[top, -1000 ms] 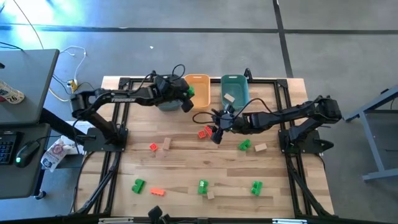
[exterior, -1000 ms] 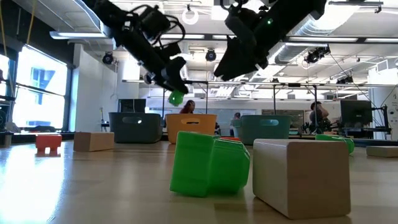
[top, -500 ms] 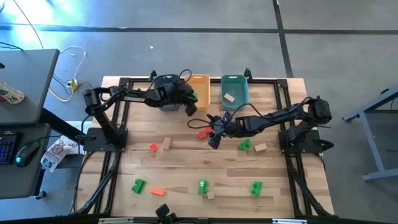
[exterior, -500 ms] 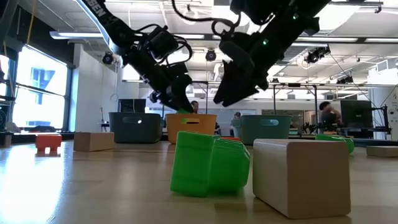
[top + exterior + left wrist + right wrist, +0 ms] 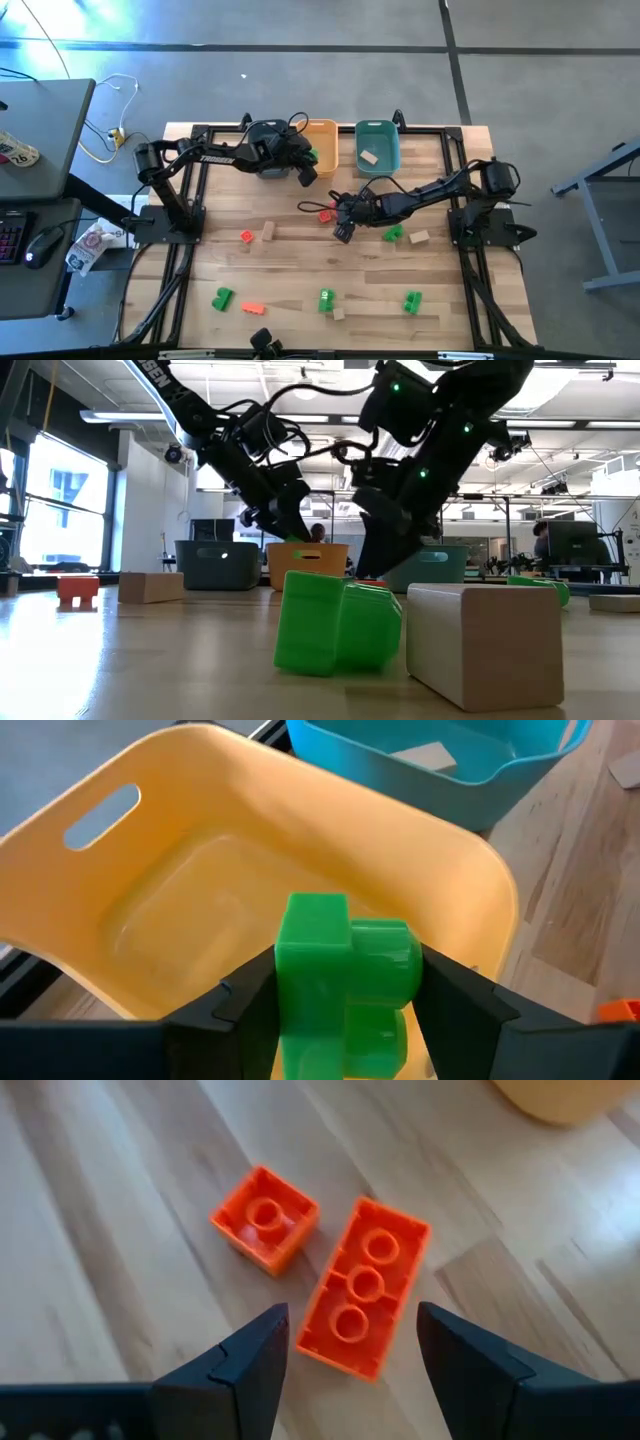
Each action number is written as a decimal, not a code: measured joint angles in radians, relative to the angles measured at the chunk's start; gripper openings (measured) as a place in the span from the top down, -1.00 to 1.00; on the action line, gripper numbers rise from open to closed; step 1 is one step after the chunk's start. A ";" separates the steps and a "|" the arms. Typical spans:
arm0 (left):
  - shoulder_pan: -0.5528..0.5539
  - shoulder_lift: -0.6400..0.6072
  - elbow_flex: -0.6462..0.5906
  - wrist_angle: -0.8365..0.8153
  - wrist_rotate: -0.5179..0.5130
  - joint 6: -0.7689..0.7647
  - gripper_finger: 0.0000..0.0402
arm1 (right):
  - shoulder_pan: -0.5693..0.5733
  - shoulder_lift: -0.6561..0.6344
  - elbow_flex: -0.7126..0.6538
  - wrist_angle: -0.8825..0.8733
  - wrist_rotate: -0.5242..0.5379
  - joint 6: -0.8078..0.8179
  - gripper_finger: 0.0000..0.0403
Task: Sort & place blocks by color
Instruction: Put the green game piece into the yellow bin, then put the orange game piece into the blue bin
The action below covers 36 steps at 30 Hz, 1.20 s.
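My left gripper (image 5: 345, 992) is shut on a bright green block (image 5: 345, 970) over the near rim of the orange-yellow bin (image 5: 200, 880), (image 5: 322, 140). My right gripper (image 5: 350, 1342), (image 5: 342, 222) is open and hovers low over two red-orange blocks lying upside down on the table: a small square one (image 5: 265, 1218) and a long one (image 5: 365, 1285). A finger stands at each side of the long block, above it and apart from it. The teal bin (image 5: 378, 145) holds a tan block (image 5: 368, 157). My left gripper pinches the green block by its two opposite side faces (image 5: 290, 990), one finger (image 5: 245, 1000) on each. The block is lifted clear, above the orange-yellow bin's inside, with its studded part pointing sideways, toward one finger.
The blue-grey bin (image 5: 262, 168) sits mostly under my left arm. Loose blocks lie on the table's near half: red-orange (image 5: 246, 236), tan (image 5: 267, 231), green (image 5: 222, 297), green (image 5: 326, 299), green (image 5: 411, 300), plus green (image 5: 392, 233) and tan (image 5: 418, 237) beside my right arm.
My left gripper carried the green block down and a little toward the orange-yellow bin, then held still. My right gripper came down and toward the near edge, ending low over the two red-orange blocks.
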 joint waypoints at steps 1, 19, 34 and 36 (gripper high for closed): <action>0.000 0.000 0.000 0.004 0.000 0.001 0.06 | 0.000 0.005 0.000 -0.001 0.007 0.009 -0.04; 0.000 -0.032 0.000 0.023 0.043 0.056 -0.14 | -0.001 0.018 0.000 -0.025 0.064 0.019 -0.04; 0.000 -0.184 0.000 -0.027 0.017 0.110 -0.15 | -0.027 0.018 0.000 -0.028 0.066 0.047 -0.04; 0.000 -0.197 0.000 -0.032 0.003 0.110 -0.15 | -0.035 0.018 0.000 -0.027 0.053 0.052 -0.04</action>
